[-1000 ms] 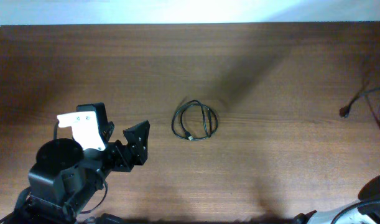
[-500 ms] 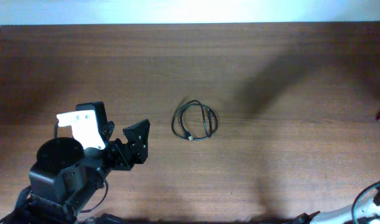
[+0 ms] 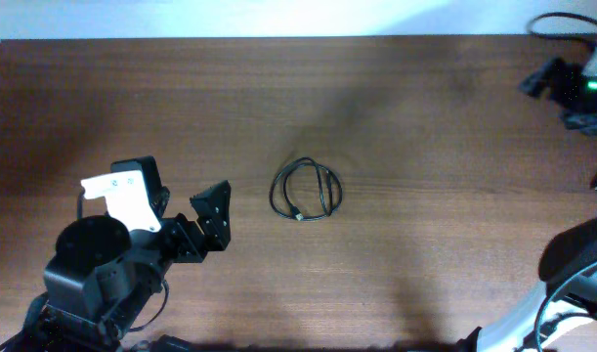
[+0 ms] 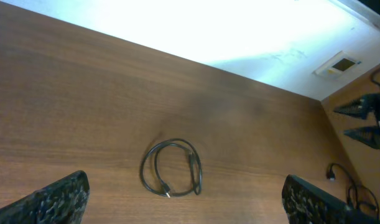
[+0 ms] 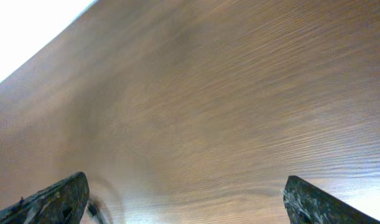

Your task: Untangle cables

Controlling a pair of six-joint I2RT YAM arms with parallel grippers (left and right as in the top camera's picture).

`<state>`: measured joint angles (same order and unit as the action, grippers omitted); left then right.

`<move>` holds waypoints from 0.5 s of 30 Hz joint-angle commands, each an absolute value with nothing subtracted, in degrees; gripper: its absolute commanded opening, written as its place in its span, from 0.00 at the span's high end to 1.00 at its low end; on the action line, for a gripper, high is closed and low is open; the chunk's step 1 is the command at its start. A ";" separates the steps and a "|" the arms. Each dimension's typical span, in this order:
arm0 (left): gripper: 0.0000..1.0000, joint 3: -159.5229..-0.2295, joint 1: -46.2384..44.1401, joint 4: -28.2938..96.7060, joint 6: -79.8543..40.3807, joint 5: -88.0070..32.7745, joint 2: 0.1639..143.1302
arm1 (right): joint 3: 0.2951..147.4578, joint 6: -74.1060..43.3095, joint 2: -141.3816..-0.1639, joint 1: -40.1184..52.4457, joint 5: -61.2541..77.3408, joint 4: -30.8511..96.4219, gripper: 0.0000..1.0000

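Just thin black cables (image 3: 306, 193): some at the right edge, and one small loose coil, plug end inside the loop, lying flat mid-counter, well apart from every edge. Left gripper (image 3: 183, 184) near front-left corner, spread wide, holding nothing. Right gripper (image 5: 186, 180) by far-right corner, likewise spread. Dark brown wood-grain counter (image 3: 425, 244); bright white beyond far edge.

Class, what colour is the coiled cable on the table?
Black cable, best in left wrist view.

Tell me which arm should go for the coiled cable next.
Left. Its open gripper sits near the cable, facing it; the right gripper is off at the table's far corner.
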<state>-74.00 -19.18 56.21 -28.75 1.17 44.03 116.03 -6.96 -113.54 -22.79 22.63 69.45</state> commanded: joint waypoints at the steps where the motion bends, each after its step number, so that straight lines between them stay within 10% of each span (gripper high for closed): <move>1: 0.01 -74.11 -19.33 56.71 -27.29 4.58 44.16 | 115.87 -5.96 -112.97 -14.46 23.55 71.20 0.01; 15: 0.01 -74.11 -19.35 59.31 -27.38 4.67 43.99 | 115.87 -6.02 -104.22 14.96 19.86 75.29 0.06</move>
